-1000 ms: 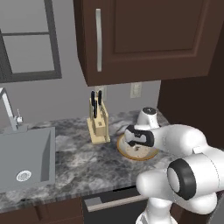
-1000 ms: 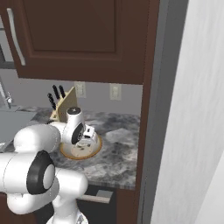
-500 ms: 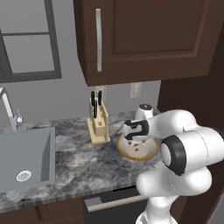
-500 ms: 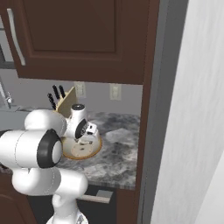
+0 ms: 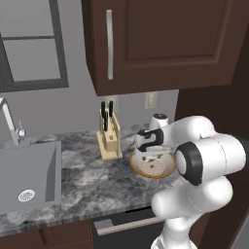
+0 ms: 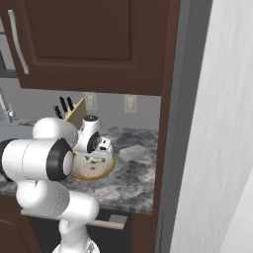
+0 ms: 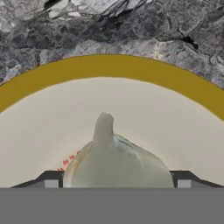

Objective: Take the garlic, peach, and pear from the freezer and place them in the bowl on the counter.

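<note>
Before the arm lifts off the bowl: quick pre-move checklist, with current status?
1. Garlic inside the bowl, held above its cream floor: ok.
2. Gripper jaws to either side of the garlic, clamping it: ok.
3. Bowl sits flat on the counter: ok.
4. Knife block stands apart from the bowl, to its left in the left base view: ok.
5. Garlic fully free of both fingertips: no.
6. Peach and pear in the bowl: no.
</note>
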